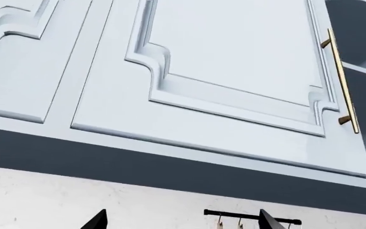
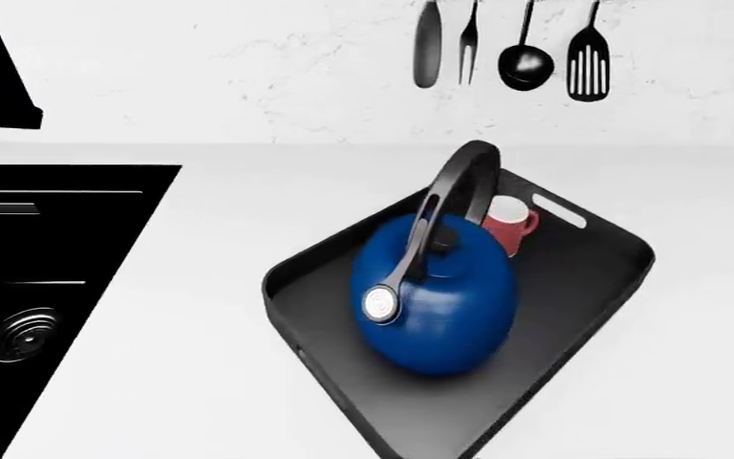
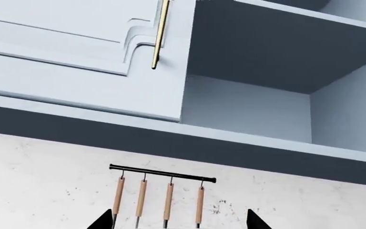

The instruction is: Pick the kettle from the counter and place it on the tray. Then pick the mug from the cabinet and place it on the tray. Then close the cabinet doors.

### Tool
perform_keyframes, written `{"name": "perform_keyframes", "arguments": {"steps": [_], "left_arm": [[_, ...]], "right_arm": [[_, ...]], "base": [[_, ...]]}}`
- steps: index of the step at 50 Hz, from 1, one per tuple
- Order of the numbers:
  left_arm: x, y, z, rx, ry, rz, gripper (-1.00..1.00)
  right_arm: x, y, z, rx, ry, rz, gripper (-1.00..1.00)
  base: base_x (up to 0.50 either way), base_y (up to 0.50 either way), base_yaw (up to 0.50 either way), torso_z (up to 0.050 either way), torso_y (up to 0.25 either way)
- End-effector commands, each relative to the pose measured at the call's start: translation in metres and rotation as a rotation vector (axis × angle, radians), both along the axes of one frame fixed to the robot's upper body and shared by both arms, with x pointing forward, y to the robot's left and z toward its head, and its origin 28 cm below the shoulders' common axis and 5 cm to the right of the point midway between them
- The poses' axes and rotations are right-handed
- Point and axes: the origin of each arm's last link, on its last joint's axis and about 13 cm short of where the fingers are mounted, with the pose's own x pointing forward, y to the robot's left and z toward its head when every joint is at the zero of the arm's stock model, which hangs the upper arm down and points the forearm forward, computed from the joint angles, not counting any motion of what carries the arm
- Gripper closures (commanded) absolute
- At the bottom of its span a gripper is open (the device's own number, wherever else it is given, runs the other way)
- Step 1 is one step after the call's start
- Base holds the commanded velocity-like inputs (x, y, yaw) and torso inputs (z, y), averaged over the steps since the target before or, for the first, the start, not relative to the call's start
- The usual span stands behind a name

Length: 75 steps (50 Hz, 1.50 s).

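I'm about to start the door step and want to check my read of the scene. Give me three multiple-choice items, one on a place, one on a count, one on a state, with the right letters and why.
1. Where is the mug?
A. on the tray, behind the kettle
B. on the counter, off the tray
C. on the cabinet shelf

2. How many utensils hang on the wall in the head view?
A. two
B. four
C. six

3. How does the cabinet stand?
A. both sides shut
B. one door shut, the bay beside it open
C. doors removed

Answers:
1. A: the red mug sits inside the tray, next to the blue kettle.
2. B: four dark utensils hang in a row.
3. B: the right wrist view shows a shut door with a gold handle next to bare open shelves.
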Motion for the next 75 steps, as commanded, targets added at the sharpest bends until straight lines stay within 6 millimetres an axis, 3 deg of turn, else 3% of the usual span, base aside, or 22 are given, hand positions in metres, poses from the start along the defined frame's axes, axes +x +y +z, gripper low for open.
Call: {"name": "perform_keyframes", "arguments": {"steps": [1, 49, 64, 75], "left_arm": [[-0.004, 0.003, -0.005, -0.006, 0.007, 0.003, -1.00], [-0.003, 0.002, -0.005, -0.009, 0.014, -0.006, -1.00], [-0.001, 0.003, -0.004, -0.014, 0.016, 0.002, -1.00], [-0.001, 0.005, -0.007, -0.016, 0.022, 0.004, -1.00]], "right_arm": [[0.002, 0.001, 0.002, 0.000, -0.005, -0.001, -1.00], [-0.002, 0.002, 0.011, -0.008, -0.028, 0.000, -1.00], [0.003, -0.005, 0.044, -0.022, -0.069, -0.047, -1.00], [0.004, -0.007, 0.049, -0.024, -0.075, -0.059, -1.00]], "base": [[0.00, -0.50, 0.00, 0.000, 0.000], [0.00, -0.50, 0.00, 0.000, 0.000], [0.00, -0.50, 0.00, 0.000, 0.000], [0.00, -0.50, 0.00, 0.000, 0.000]]}}
